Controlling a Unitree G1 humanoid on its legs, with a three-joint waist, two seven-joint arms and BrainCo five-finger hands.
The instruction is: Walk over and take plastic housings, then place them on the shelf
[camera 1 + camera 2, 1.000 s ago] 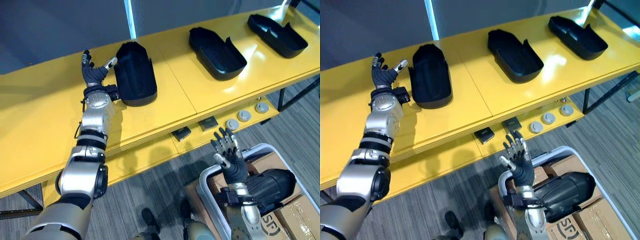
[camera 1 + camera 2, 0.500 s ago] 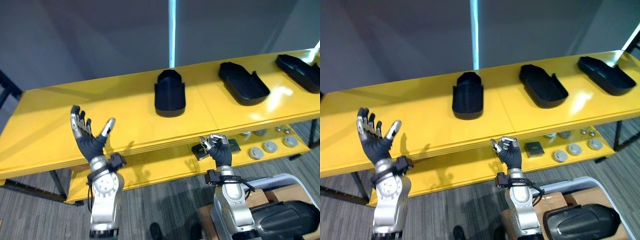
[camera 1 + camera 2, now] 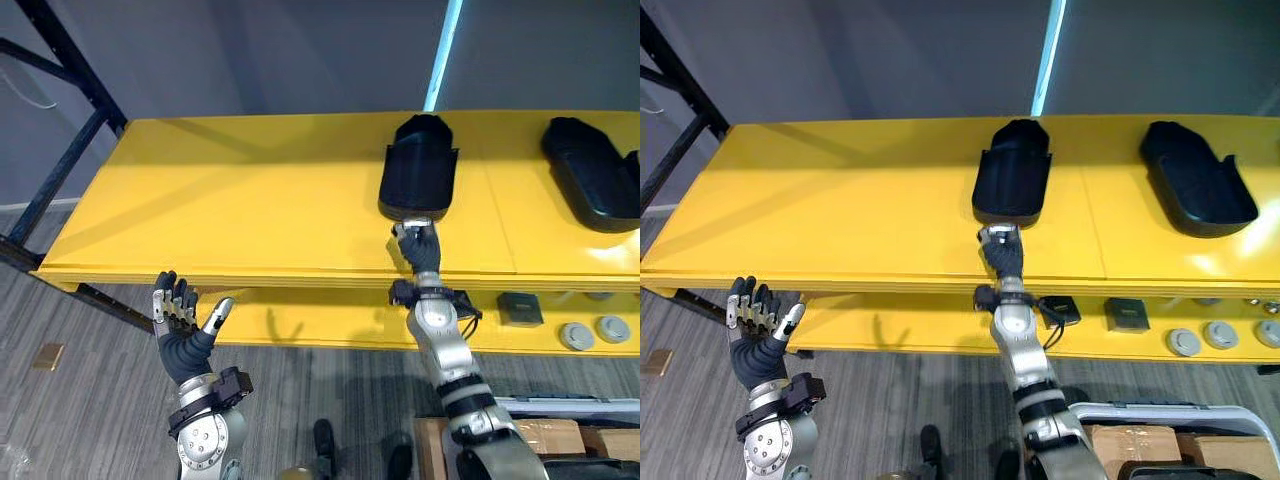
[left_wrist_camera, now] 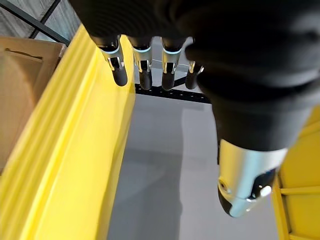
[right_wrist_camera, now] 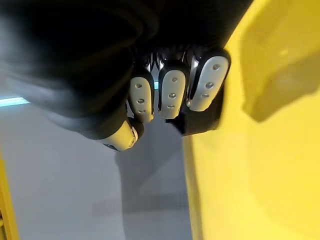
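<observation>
Although probably unfinished overall, count left housing and right housing as placed on the shelf; note right hand fisted against left housing, gripping nothing, and left hand splayed, empty.

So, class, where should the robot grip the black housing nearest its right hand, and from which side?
Probably the near end wall of the plastic housing, coming from the front edge of the shelf. It lies hollow side up with that thin rim facing the right hand, so a pinch over it fits.
</observation>
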